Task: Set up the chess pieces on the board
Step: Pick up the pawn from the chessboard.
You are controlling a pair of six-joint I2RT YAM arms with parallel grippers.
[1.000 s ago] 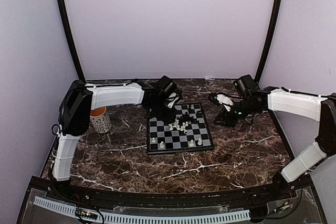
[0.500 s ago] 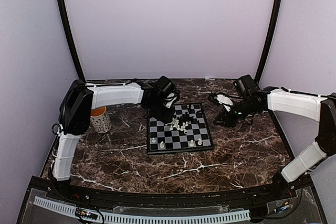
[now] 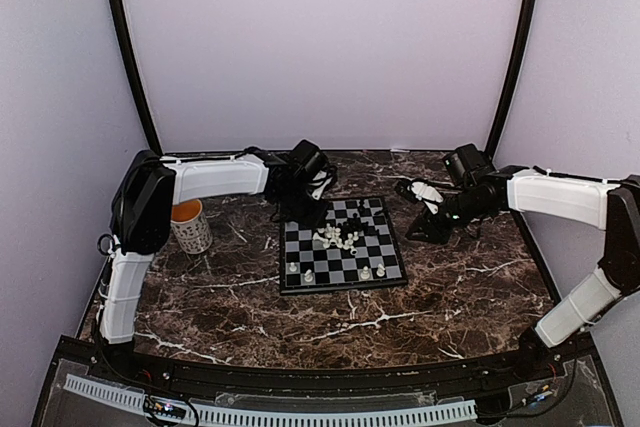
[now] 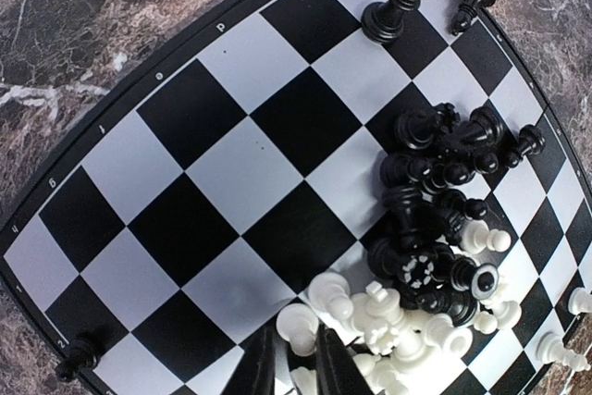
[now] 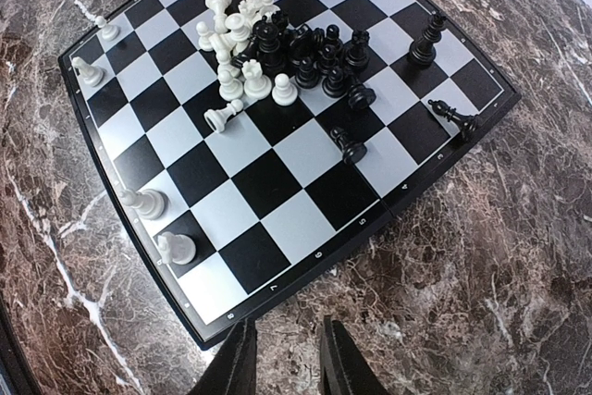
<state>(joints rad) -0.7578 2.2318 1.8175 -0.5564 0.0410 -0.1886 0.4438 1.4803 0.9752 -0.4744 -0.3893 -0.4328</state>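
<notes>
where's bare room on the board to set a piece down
Bare: the board's squares between the heap of chess pieces and its right edge, bar one black piece. Crowded: mid-board heap, white pieces along the near edge.

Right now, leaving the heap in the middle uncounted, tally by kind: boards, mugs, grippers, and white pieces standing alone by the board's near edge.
Board: 1
Mug: 1
Grippers: 2 (left gripper, right gripper)
Lone white pieces: 4
Total: 8
</notes>
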